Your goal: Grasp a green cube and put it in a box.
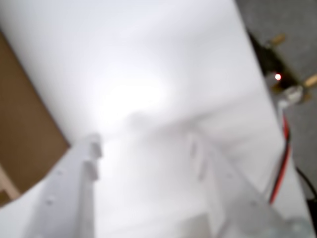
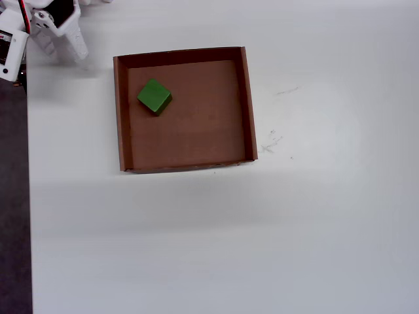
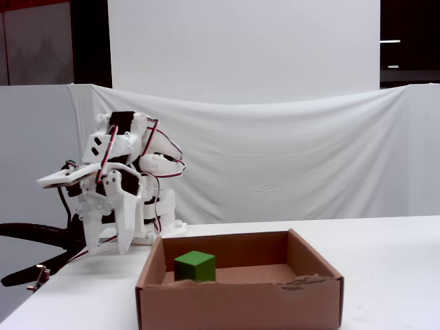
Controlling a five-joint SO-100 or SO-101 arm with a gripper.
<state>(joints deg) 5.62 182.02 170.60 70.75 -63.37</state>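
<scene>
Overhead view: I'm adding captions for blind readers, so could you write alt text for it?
A green cube lies inside a brown box near its upper-left corner, on a white table. The white gripper is at the top-left corner, clear of the box and holding nothing.

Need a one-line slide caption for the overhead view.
Small green cube resting inside shallow brown cardboard box; white gripper parked outside, upper left.
</scene>
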